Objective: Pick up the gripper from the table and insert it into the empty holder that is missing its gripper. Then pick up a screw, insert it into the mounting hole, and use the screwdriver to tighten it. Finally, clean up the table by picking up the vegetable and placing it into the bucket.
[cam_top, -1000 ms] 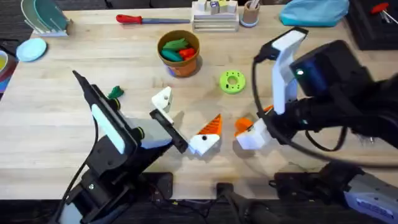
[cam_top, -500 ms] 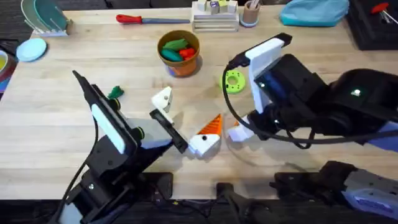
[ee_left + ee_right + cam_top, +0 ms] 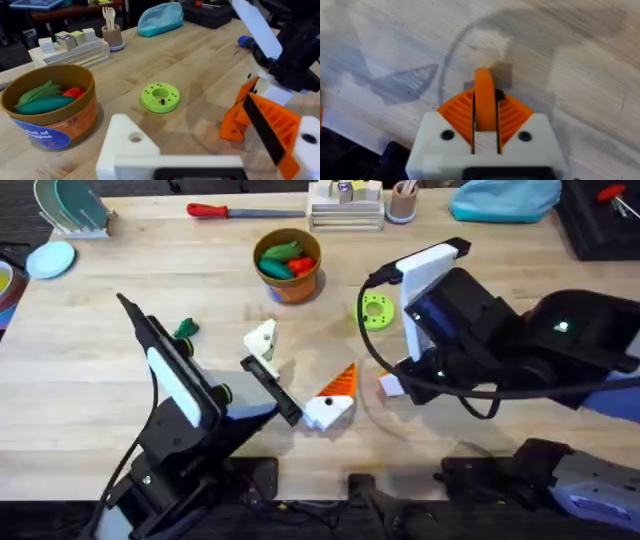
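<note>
Right gripper [image 3: 485, 117] clamped on the gripper [image 3: 484, 102].
Left gripper [image 3: 298, 372] open; the holder [image 3: 262, 338] without tip.

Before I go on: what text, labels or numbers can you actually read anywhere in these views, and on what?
Bucket, blue label on its front: has print, too blurred to read.
Bucket, small dark marks right of the label: possibly digits, not legible.
Blocks on the rack behind the bucket: no readable markings.
Nothing else carries legible text.
</note>
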You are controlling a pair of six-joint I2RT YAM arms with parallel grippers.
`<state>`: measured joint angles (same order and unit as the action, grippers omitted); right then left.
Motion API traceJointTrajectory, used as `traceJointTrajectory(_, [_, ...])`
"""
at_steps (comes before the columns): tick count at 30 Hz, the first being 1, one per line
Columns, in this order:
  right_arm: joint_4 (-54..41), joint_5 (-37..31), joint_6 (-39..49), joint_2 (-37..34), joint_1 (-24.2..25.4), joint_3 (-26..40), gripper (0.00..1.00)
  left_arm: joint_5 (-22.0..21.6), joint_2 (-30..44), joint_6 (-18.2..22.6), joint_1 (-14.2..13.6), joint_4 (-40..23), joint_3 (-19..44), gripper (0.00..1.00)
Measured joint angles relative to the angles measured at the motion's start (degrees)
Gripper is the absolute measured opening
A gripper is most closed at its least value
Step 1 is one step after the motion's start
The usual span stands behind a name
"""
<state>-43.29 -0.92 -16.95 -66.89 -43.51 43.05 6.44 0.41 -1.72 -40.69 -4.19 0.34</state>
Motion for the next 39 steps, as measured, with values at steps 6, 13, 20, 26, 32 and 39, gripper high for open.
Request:
traceJointTrajectory(6, [0.0, 0.4, 0.0, 0.0, 0.0, 0.0, 0.105, 0.0, 0.0, 0.0, 0.0, 0.0, 0.0, 0.993])
traceJointTrajectory(13, [-0.1, 0.4, 0.0, 0.1, 0.0, 0.0, 0.096, 0.0, 0.0, 0.0, 0.0, 0.0, 0.0, 0.992])
traceJointTrajectory(20, [-1.9, 0.8, 0.0, 4.3, 3.2, 2.3, 0.084, 0.0, 0.0, 0.0, 0.0, 0.0, 0.0, 0.993])
traceJointTrajectory(26, [0.6, 2.9, 0.4, 10.1, 12.8, 6.0, 0.075, 0.0, 0.0, 0.0, 0.0, 0.0, 0.0, 0.993])
traceJointTrajectory(32, [8.1, 18.5, 1.8, 8.6, 27.2, 6.5, 0.066, 0.0, 0.0, 0.0, 0.0, 0.0, 0.0, 0.993])
traceJointTrajectory(39, [16.3, 44.8, 1.2, -2.0, 33.9, 6.5, 0.055, 0.0, 0.0, 0.0, 0.0, 0.0, 0.0, 0.993])
